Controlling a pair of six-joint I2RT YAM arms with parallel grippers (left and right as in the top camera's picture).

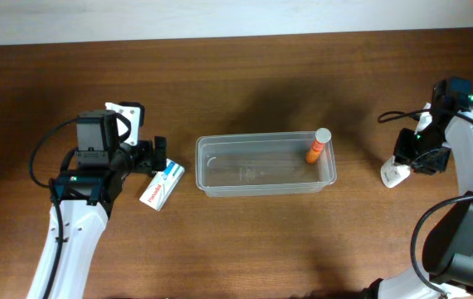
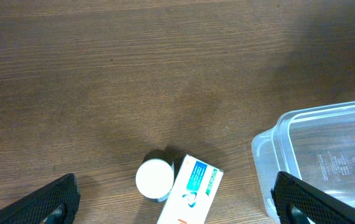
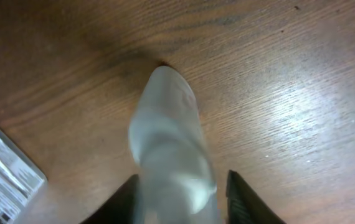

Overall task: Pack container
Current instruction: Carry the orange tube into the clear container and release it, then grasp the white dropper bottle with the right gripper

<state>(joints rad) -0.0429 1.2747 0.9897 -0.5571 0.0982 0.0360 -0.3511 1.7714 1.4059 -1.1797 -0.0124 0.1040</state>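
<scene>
The clear plastic container (image 1: 220,158) lies in the middle of the table, and its corner shows in the left wrist view (image 2: 271,149). An orange bottle (image 1: 314,152) with a pale cap leans inside its right end. My left gripper (image 1: 152,156) (image 2: 174,190) is open wide. It hangs over a white-capped bottle (image 2: 154,179) and a white box with a blue label (image 1: 162,184) (image 2: 193,186), just left of the container. My right gripper (image 1: 412,159) (image 3: 180,190) is closing, its fingers on either side of a white bottle (image 1: 392,175) (image 3: 168,143) lying on the table at the far right.
The table is dark brown wood, with a pale wall strip along the far edge (image 1: 220,17). The clear container's corner (image 3: 3,171) shows at the left edge of the right wrist view. Black cables (image 1: 41,154) loop beside both arms.
</scene>
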